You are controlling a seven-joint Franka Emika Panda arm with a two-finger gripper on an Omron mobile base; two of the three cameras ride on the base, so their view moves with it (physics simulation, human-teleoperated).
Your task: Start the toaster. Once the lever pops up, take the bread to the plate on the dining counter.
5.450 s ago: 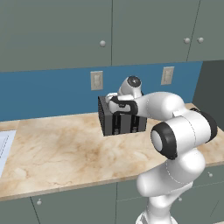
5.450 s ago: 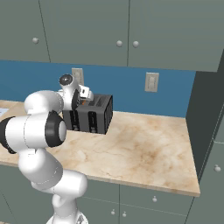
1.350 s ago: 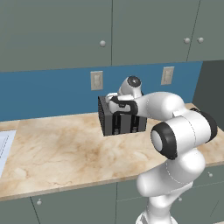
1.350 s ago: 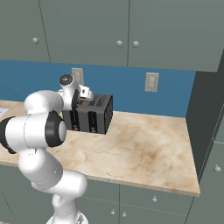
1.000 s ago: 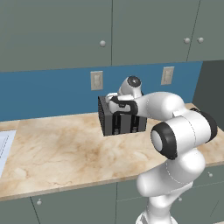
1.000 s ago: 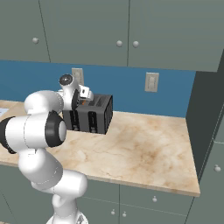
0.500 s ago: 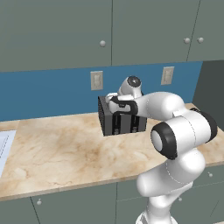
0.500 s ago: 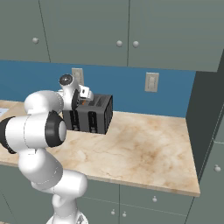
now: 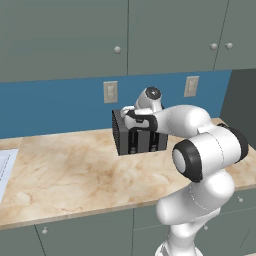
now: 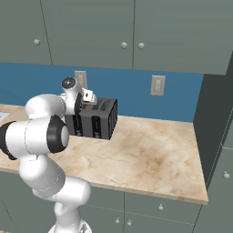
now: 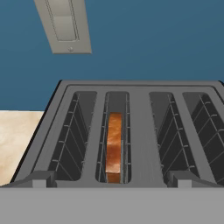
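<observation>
Item: toaster (image 9: 139, 140), dark grey, boxy, ribbed on the side, set on a beige marble-look surface (image 9: 65, 175) close to the blue back wall (image 9: 55, 107). Four top slots are seen in the hand view, each lined with wire guides. The bread (image 11: 114, 148), brown-crusted with an orange-tan face, is lodged upright in the second slot from the left, sunk within the guides. Two black vertical lever panels are presented on the front face of the toaster in the right base view. The gripper (image 9: 136, 114) is held just over the front upper edge of the toaster; the state of the jaws cannot be told, as the fingertips are hidden from every view. Two beige wall switches (image 9: 110, 92) are fixed to the blue wall behind the toaster, one directly above it in the hand view. Grey-green cabinets with round knobs (image 9: 117, 49) are mounted above, and matching cabinet fronts are fitted below the surface. No brand, label or legible writing is found on the toaster or on any other item.
</observation>
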